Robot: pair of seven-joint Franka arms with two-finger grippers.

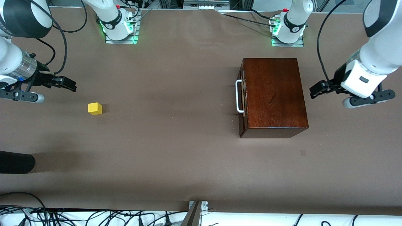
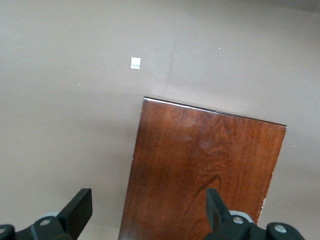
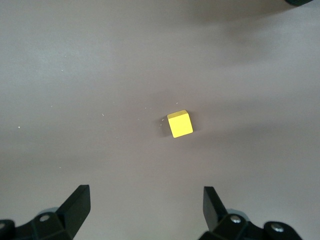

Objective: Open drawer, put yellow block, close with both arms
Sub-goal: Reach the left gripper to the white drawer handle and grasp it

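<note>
The yellow block [image 1: 95,108] sits alone on the brown table [image 1: 176,150], in the left-middle of the front view, toward the right arm's end of the table. The right gripper [image 1: 67,83] hangs in the air at the left edge of that frame, just above and left of the block there, not touching it. In the right wrist view the block [image 3: 179,124] lies near the centre of the frame, with the two black fingers [image 3: 75,205] at the bottom edge, spread wide apart and holding nothing.

The drawer [image 1: 242,95] is shut in its dark wooden box [image 1: 273,94], right of centre in the front view, well apart from the block. Its white loop handle [image 1: 239,96] faces the right arm's end of the table.

The left gripper [image 1: 317,89] hovers at the right side of the front view, just beside the box and clear of it. In the left wrist view its fingers [image 2: 77,210] stand wide apart at the bottom, the box top [image 2: 205,170] filling the lower centre.
</note>
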